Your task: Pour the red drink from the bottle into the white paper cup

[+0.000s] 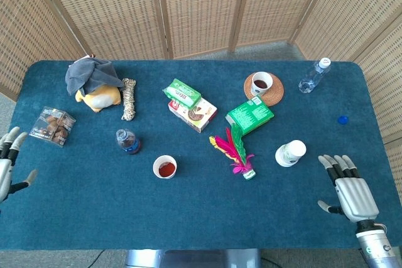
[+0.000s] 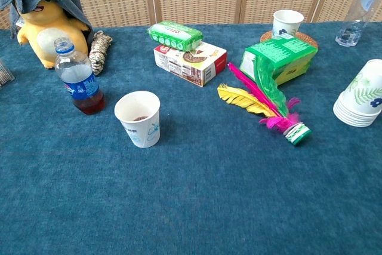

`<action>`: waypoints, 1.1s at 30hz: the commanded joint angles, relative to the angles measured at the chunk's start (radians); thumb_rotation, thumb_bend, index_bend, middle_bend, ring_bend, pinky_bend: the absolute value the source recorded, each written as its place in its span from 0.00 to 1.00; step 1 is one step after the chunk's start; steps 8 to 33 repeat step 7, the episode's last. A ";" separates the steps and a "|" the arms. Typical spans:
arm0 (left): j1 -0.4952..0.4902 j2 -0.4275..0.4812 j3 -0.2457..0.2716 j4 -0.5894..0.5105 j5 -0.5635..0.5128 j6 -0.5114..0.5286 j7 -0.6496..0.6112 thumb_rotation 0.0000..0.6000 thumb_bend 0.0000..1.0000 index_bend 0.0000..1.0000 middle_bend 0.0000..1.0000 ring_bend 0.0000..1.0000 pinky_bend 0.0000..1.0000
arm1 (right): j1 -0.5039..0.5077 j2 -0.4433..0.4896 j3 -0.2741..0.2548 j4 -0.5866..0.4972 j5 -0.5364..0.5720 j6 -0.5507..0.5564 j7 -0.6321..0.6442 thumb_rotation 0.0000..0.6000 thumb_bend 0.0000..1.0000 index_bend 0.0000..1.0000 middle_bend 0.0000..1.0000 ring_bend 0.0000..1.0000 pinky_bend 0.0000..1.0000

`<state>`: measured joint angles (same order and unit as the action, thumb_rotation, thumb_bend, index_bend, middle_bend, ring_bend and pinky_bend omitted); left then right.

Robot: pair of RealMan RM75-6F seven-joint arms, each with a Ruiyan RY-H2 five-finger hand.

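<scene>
left robot hand point(image 1: 7, 161) cut off by the head view's left edge, clear bottle point(image 2: 361, 10) cropped at the chest view's top right
</scene>
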<state>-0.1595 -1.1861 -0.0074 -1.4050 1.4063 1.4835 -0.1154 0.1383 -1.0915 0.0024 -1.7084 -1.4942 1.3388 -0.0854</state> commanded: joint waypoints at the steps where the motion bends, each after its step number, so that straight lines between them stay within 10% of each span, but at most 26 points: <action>1: 0.027 0.029 0.002 -0.041 0.002 0.030 0.020 1.00 0.35 0.00 0.00 0.00 0.00 | -0.005 -0.005 0.009 -0.002 0.015 0.011 -0.023 1.00 0.00 0.00 0.00 0.00 0.00; 33: 0.048 0.073 0.000 -0.106 -0.002 0.031 0.039 1.00 0.35 0.00 0.00 0.00 0.00 | -0.007 -0.022 0.021 0.013 0.026 0.025 -0.040 1.00 0.00 0.00 0.00 0.00 0.00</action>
